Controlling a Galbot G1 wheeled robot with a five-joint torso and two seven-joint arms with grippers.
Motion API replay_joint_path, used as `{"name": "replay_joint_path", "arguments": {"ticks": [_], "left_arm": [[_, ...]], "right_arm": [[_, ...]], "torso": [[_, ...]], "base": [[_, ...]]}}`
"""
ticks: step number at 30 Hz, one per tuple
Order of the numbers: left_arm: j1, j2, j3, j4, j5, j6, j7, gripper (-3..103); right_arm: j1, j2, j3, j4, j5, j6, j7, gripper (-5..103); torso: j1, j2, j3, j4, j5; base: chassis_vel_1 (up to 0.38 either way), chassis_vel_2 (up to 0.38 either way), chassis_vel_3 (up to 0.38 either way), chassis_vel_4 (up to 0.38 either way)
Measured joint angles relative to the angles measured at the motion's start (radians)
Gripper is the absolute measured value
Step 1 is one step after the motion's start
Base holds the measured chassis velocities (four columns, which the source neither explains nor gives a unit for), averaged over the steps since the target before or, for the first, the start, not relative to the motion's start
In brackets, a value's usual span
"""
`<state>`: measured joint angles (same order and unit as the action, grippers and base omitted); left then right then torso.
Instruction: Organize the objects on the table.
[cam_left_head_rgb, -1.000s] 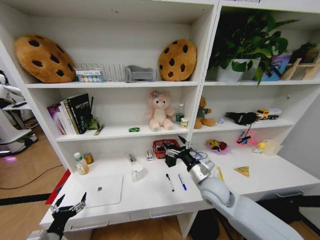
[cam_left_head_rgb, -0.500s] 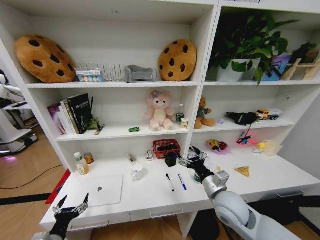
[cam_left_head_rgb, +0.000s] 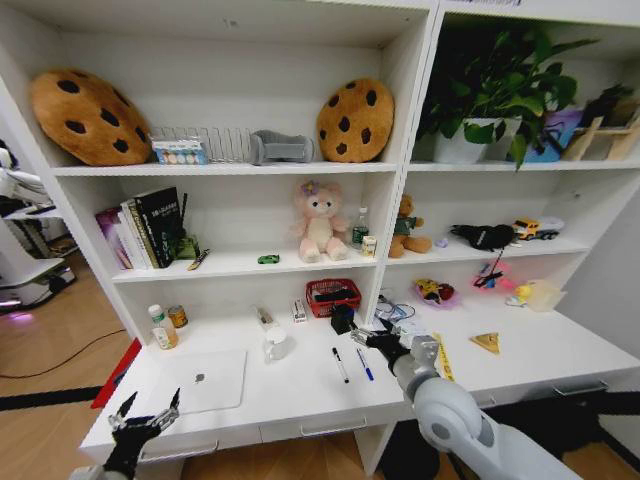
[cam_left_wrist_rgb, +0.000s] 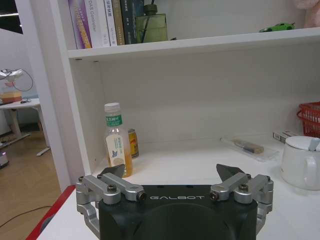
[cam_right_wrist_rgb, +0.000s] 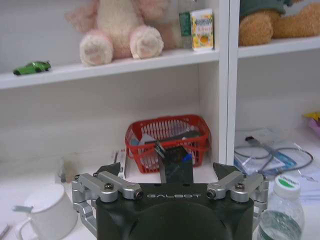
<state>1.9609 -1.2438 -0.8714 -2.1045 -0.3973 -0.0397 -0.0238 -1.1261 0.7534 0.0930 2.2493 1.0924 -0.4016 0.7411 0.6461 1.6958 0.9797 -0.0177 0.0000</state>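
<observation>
Pens lie side by side on the desk (cam_left_head_rgb: 300, 395), the black pen (cam_left_head_rgb: 340, 365) left of the blue pen (cam_left_head_rgb: 364, 363), both just left of the right gripper (cam_left_head_rgb: 372, 340). That gripper hovers over the desk with jaws spread wide and empty, facing a red basket (cam_right_wrist_rgb: 167, 140) and a small black box (cam_right_wrist_rgb: 176, 167) in front of it. A closed laptop (cam_left_head_rgb: 205, 381) rests near the desk's front left. The left gripper (cam_left_head_rgb: 145, 418) hangs at the front left edge, fingers wide apart, holding nothing. A green car (cam_left_head_rgb: 268, 259) sits on the shelf above, beside the pink plush (cam_left_head_rgb: 319, 222).
</observation>
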Motion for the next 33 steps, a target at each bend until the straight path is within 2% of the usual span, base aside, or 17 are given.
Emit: {"name": "replay_joint_path", "arguments": {"ticks": [1,2,4,6,11,22,33], "left_arm": [[0.0,-0.001,0.004,0.0,0.004,-0.001,0.0,100],[0.0,-0.001,0.004,0.0,0.004,-0.001,0.0,100],[0.001,-0.002,0.009,0.0,0.01,-0.001,0.0,100],[0.001,-0.002,0.01,0.0,0.012,-0.001,0.0,100],[0.005,-0.002,0.016,0.0,0.023,-0.001,-0.001,100],[0.0,0.001,0.011,0.011,0.022,0.001,-0.002,100],[0.0,0.014,-0.003,0.025,0.004,0.001,-0.004,100]], "right_arm": [[0.012,-0.001,-0.003,-0.006,0.054,-0.026,0.028,100],[0.012,-0.001,-0.003,-0.006,0.054,-0.026,0.028,100],[0.041,0.005,-0.017,-0.02,0.137,-0.06,0.064,100],[0.051,0.009,-0.022,-0.028,0.159,-0.069,0.072,100],[0.187,0.072,-0.104,-0.158,0.282,-0.13,0.116,100],[0.371,0.15,-0.236,-0.366,0.352,-0.179,0.137,100],[0.435,0.245,-0.296,-0.508,0.375,-0.196,0.14,100]], "torso": [[0.0,0.0,0.0,-0.0001,0.0],[0.0,0.0,0.0,-0.0001,0.0],[0.0,0.0,0.0,-0.0002,-0.0001],[0.0,0.0,0.0,-0.0002,-0.0002],[0.0,0.0,0.0,0.0001,0.0001],[0.0,0.0,0.0,0.0,-0.0002],[0.0,0.0,0.0,0.0,0.0]], "base": [[0.0,0.0,0.0,0.0],[0.0,0.0,0.0,0.0],[0.0,0.0,0.0,0.0],[0.0,0.0,0.0,0.0],[0.0,0.0,0.0,0.0],[0.0,0.0,0.0,0.0],[0.0,0.0,0.0,0.0]]}}
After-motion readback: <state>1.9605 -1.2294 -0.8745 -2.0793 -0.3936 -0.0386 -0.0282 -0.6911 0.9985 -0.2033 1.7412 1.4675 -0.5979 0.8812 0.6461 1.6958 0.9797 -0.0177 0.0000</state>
